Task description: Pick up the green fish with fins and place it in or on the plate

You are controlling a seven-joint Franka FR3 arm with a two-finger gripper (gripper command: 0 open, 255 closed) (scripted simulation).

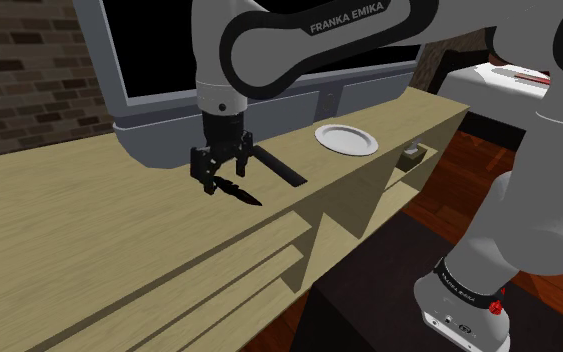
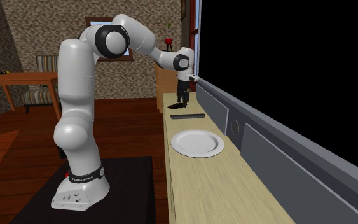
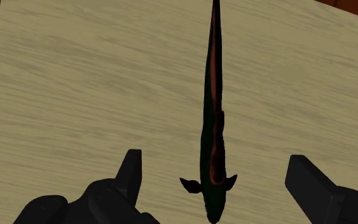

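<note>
The task is at its early part, in my judgement: nothing is lifted yet and the grasp is not yet made. The fish (image 3: 214,127) lies flat on the pale wooden counter (image 1: 89,230). In these pictures it looks very dark, almost black with a reddish line along the body, not clearly green. It is long and thin, with two small fins near the one end.

The pincer (image 1: 223,178) hangs low over the fish, pointing down. In the wrist view its two black fingers (image 3: 131,170) stand apart, one on each side of the finned end, and neither of them touches the body. So the fish is between the fingers but it is not held.

The white plate (image 1: 347,139) stands empty on the same counter, well apart from the fish, toward the shoulder view's right. A dark flat bar (image 1: 279,168) lies between them, near the fish.

What is left, I think: to lower a little, to close on the fish, to lift it, to carry it over the bar and to put it on the plate.
</note>
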